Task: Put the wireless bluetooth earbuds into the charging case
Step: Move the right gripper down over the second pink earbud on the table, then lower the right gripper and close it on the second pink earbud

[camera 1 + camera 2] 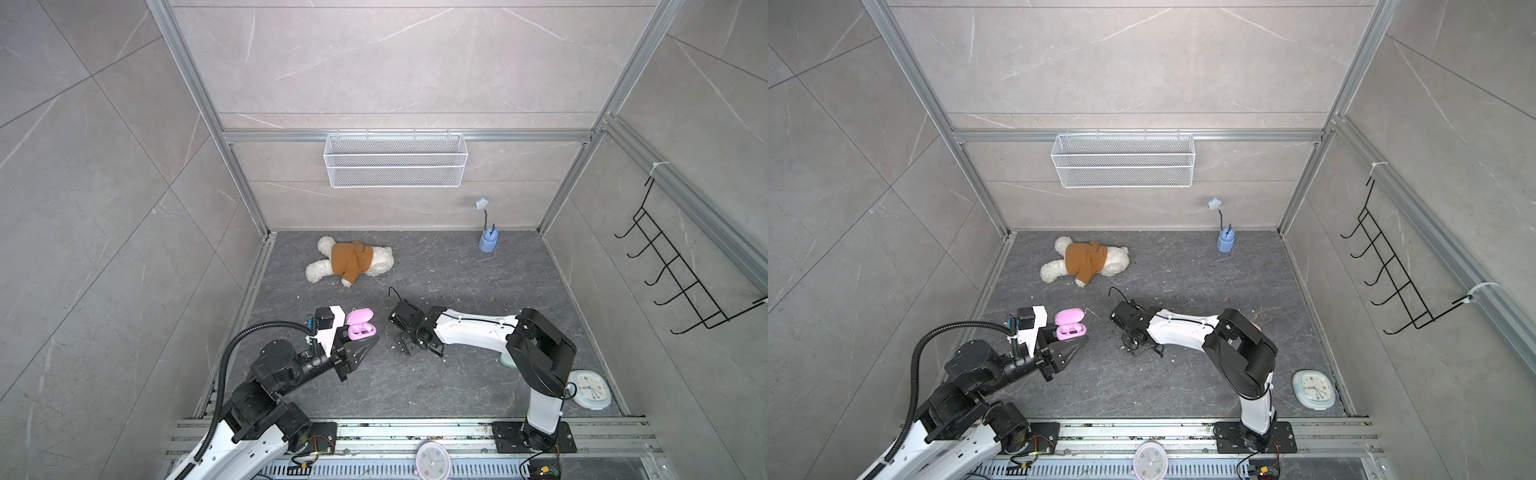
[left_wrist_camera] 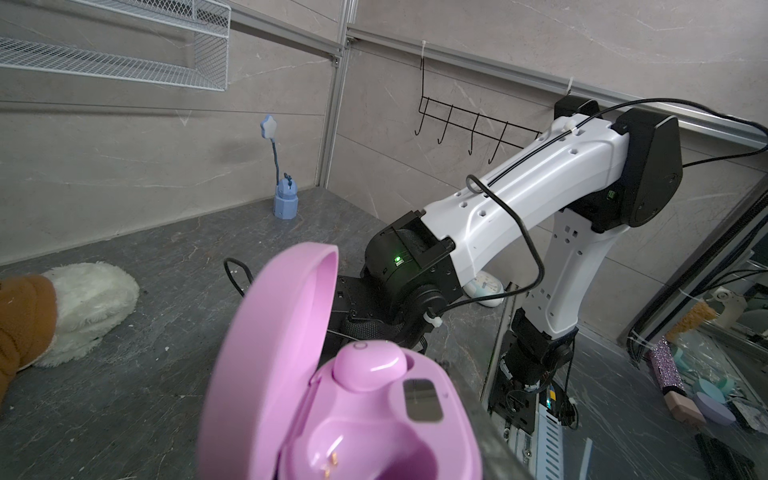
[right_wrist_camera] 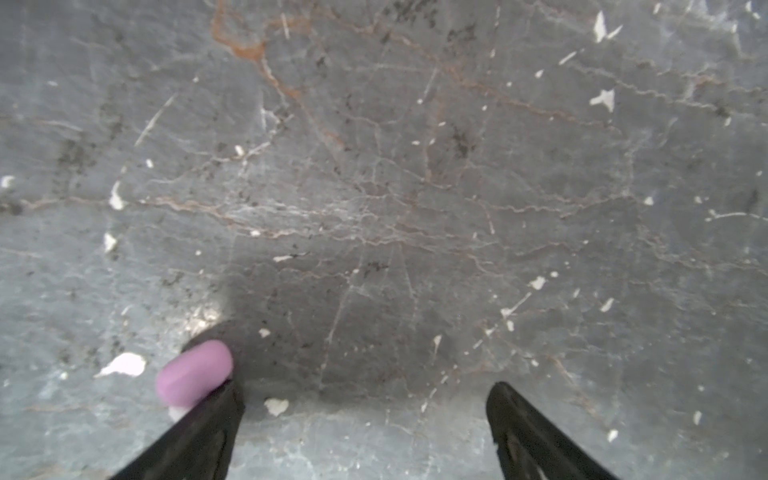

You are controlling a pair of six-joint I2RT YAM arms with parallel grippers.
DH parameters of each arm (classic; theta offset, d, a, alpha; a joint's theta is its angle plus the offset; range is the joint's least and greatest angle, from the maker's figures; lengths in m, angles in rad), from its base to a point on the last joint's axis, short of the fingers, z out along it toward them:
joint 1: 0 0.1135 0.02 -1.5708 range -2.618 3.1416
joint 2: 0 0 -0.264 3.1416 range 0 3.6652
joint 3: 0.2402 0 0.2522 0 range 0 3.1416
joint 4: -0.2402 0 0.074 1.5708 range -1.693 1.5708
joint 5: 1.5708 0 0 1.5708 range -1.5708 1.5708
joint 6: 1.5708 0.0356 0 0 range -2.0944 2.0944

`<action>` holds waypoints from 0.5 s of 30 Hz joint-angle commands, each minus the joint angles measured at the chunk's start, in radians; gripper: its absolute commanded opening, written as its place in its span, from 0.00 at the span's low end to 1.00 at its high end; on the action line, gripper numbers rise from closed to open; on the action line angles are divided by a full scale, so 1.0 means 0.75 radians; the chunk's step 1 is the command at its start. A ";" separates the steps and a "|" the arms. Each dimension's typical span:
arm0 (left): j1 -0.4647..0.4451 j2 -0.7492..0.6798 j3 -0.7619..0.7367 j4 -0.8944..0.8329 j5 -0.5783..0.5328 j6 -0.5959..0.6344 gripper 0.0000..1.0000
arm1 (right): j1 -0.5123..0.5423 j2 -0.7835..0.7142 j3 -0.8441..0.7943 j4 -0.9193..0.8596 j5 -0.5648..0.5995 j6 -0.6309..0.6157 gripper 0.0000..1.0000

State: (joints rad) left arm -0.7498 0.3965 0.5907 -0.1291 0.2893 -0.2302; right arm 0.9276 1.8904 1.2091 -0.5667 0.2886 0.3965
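Observation:
A lilac charging case (image 1: 360, 326) (image 1: 1070, 324) stands with its lid open, and my left gripper (image 1: 370, 341) is shut on its near side. In the left wrist view the case (image 2: 440, 432) fills the foreground; one lilac earbud (image 2: 370, 365) sits in its far socket and the near socket (image 2: 353, 449) is bare. My right gripper (image 3: 365, 392) (image 1: 417, 349) points down at the table, open, with nothing between its fingers. A second lilac earbud (image 3: 194, 372) lies blurred by the tip of one finger (image 3: 226, 409), outside the gap.
A teddy bear (image 1: 349, 262) lies at the back left and a blue star lamp (image 1: 488, 241) stands at the back right. A mint clock (image 1: 590, 388) lies near the right arm's base, a pink clock (image 1: 432, 459) on the front rail. White specks dot the table (image 3: 415, 187).

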 commanded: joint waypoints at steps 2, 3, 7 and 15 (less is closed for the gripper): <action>0.007 0.015 0.041 0.069 0.001 0.017 0.31 | -0.021 -0.057 -0.003 -0.069 -0.029 -0.010 0.95; 0.007 0.017 0.040 0.071 0.002 0.018 0.31 | -0.023 -0.068 0.008 -0.083 -0.051 0.000 0.95; 0.007 0.023 0.030 0.083 0.008 0.017 0.31 | -0.037 -0.116 0.090 -0.180 -0.181 0.107 0.94; 0.007 0.027 0.006 0.115 0.026 0.008 0.31 | -0.063 -0.063 0.312 -0.361 -0.408 0.578 0.86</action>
State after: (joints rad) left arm -0.7498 0.4122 0.5907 -0.1150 0.2920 -0.2302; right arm 0.8856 1.8343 1.3937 -0.7483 0.0647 0.6525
